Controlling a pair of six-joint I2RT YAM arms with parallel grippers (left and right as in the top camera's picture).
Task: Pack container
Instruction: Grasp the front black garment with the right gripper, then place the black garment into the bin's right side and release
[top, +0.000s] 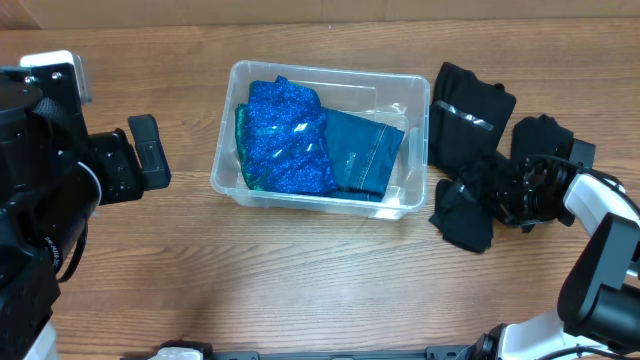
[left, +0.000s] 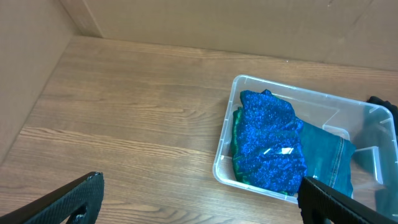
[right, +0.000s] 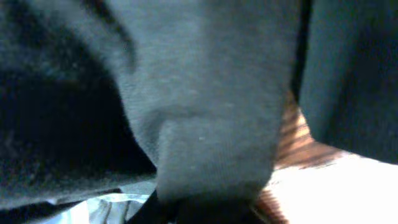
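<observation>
Containers: one, the clear container (top: 226, 176).
Garments inside it: two, a glittery blue cloth (top: 285, 135) and a teal garment (top: 365, 155).
Black garments on the table: three as far as the overhead view tells, a folded black garment (top: 468, 115), a crumpled black garment (top: 462, 212) and a bunched black garment (top: 540, 135).
Grippers: two, the left gripper (left: 199, 190) and the right gripper (top: 508, 190).

we log a wood-grain table (top: 300, 290), light brown, with its grain running side to side in the overhead view. ahead of the left jaws it ends at a plain brown cardboard wall (left: 236, 25). a second cardboard panel (left: 25, 81) stands to their left and meets the first at a corner. right of the right jaws a patch of tabletop shows bright, washed out. lighting elsewhere looks soft and even.
</observation>
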